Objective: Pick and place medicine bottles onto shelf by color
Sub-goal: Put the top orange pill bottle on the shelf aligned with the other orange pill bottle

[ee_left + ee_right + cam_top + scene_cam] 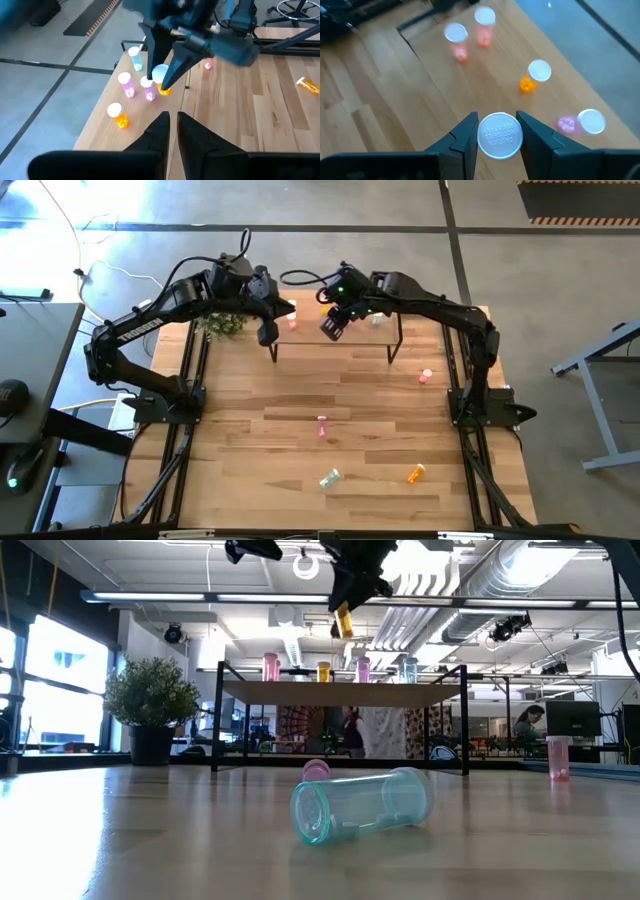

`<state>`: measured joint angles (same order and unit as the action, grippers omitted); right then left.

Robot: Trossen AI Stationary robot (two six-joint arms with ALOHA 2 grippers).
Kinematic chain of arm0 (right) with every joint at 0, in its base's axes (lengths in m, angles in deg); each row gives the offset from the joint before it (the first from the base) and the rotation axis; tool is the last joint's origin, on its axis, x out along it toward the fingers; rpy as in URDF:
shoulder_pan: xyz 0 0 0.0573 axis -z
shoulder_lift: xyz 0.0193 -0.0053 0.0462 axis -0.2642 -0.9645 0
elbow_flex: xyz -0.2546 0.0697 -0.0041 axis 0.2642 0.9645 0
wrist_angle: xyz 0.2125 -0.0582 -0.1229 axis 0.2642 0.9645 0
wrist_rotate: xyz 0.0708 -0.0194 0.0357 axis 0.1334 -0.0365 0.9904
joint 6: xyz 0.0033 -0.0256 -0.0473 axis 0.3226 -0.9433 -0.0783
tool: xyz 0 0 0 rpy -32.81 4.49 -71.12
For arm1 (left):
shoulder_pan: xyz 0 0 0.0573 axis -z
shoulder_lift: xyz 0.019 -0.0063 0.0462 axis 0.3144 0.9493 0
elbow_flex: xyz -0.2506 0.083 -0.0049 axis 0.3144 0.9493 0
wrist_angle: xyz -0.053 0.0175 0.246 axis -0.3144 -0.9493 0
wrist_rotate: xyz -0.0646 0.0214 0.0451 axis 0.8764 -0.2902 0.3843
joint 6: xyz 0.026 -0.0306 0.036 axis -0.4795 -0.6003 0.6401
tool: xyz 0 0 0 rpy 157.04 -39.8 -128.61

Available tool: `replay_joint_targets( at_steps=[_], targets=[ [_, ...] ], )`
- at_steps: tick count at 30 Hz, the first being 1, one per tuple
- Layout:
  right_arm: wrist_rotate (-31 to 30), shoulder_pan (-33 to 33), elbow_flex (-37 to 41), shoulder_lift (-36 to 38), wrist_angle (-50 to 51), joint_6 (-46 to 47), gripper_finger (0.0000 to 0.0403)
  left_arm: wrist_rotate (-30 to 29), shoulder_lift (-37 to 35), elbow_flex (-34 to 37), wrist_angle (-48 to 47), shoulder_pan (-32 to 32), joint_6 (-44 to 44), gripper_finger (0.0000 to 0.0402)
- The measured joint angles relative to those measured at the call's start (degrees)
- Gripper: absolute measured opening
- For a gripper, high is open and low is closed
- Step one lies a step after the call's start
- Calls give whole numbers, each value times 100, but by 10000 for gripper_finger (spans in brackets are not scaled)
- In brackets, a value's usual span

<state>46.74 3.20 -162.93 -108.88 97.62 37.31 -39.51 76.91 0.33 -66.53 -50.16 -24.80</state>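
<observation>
six bottles (124,85) on shelf (350,338); plant (152,700) nr left end effector (268,332)

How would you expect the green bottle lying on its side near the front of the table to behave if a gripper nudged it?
The green bottle is a round cylinder lying on its side on the smooth table, so it would probably roll away. It looks like thin, clear, empty plastic, so it is likely light and may skid or spin under a glancing touch.

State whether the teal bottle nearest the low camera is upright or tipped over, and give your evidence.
Tipped over. The teal bottle lies on its side on the table, its round end facing the low camera.
</observation>
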Motion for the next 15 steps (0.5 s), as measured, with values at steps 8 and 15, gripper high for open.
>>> replay_joint_targets(
  at_steps=[8,15],
  targets=[
    [689,147,2294,1310,-1741,-92,108,-155,4,0,117,0,-79,25],
    [1412,334,4311,2436,-4747,98,108,-230,5,0,120,-2,-143,25]
  ],
)
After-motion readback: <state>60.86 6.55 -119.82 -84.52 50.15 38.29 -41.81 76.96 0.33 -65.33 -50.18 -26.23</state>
